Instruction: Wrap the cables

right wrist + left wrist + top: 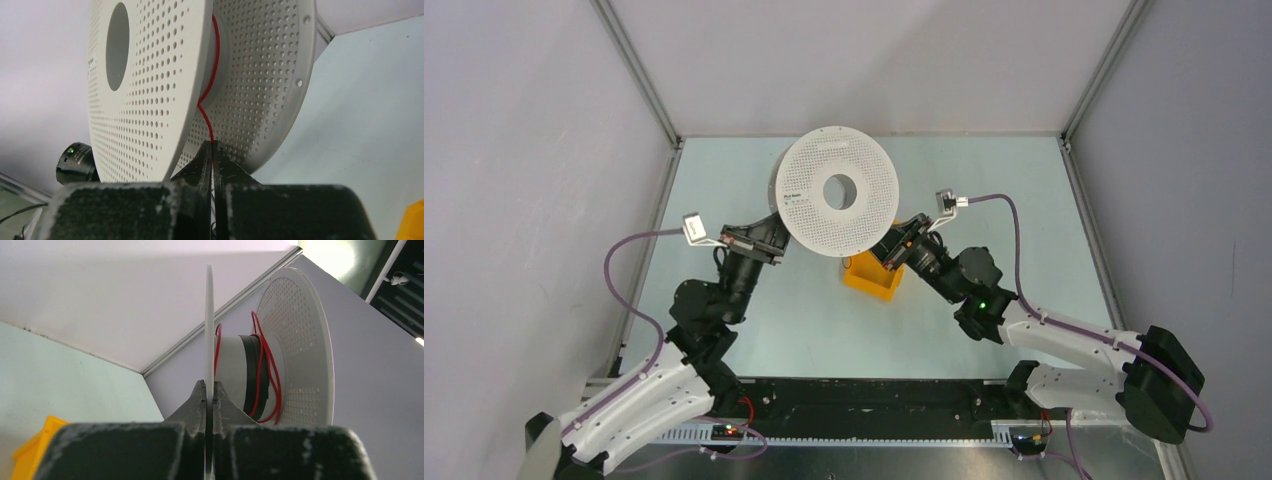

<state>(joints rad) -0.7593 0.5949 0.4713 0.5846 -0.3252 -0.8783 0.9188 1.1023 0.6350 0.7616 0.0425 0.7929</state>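
1. Nearest my lens on the right wrist are the black fingers of the right gripper (pixel 212 147), pressed together on a thin red wire (pixel 218 50). The strand leaves the fingertips and climbs straight into the slot ahead.
2. That slot belongs to a white perforated plastic spool (pixel 804 190). Its two round flanges stand either side of the wire, which curves onto the core between them.
3. On the other wrist view, the left gripper (pixel 209 390) is clamped on the rim of one flange, edge-on to me. That arm carries the spool clear of the pale green table (pixel 804 320).
4. Beyond that flange, loose red loops lie around the grey-white hub (pixel 232 370) with its black band. Some bulge slack toward the far flange.
5. From above, the spool's face looks up at the camera, the left arm at its lower-left rim and the right arm at its lower-right. A yellow plastic bin (pixel 874 278) sits on the table beneath.
6. I judge winding to be under way, with few turns laid. The next move turns on this: the wire runs away from the right fingertips in the plane between the flanges, across the spool's axis. The right arm is on the wire, so it must hold that plane or the strand rides over a flange.
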